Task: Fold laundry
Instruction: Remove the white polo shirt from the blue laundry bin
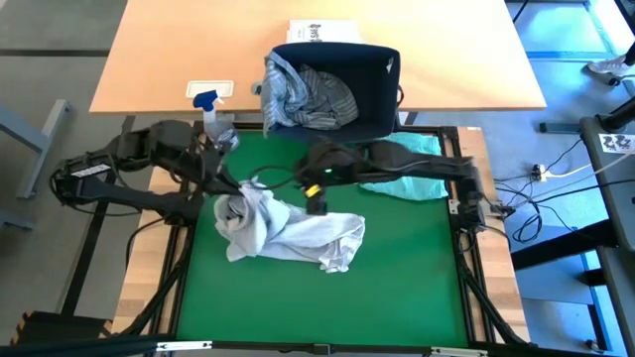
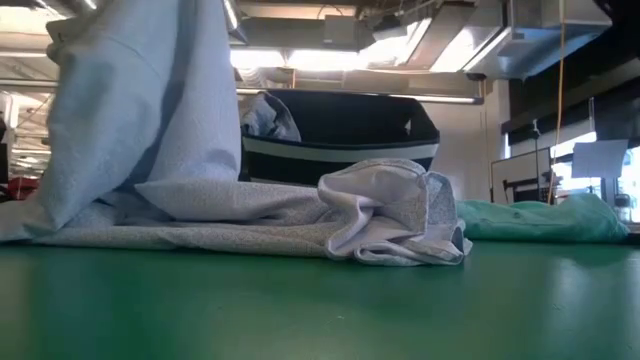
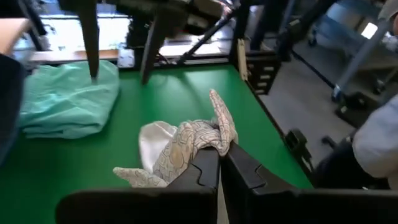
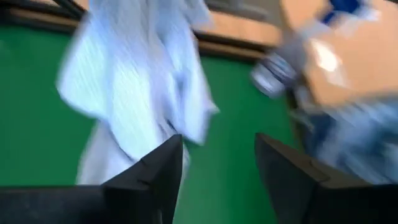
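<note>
White t-shirt (image 1: 288, 233) crumpled near the middle of the green bench (image 1: 397, 288), one end pulled up off the mat at about 9 o'clock, the rest trailing flat toward 4 o'clock and ending in a bunched fold (image 2: 395, 210). Left hand (image 1: 230, 188) at that raised end, fingers (image 3: 208, 174) pressed together and clamped on a pinch of the white cloth, as seen from the left wrist. Seen from table height, lifted fabric hanging as a tall drape at the left side, lower part spread along the mat. Right hand (image 1: 316, 203) above the mat just past the shirt's 12 o'clock edge, reaching in from 3 o'clock; fingers (image 4: 155, 171) spread apart with nothing between them, shirt hanging just ahead of them. Mint-teal garment (image 1: 407, 169) lying in a low heap at about 2 o'clock on the mat, well apart from the shirt, partly under the right arm. Grey-blue striped shirt (image 1: 308, 94) bundled inside the dark basket (image 1: 382, 94) at 12 o'clock, spilling over its 9 o'clock rim.
</note>
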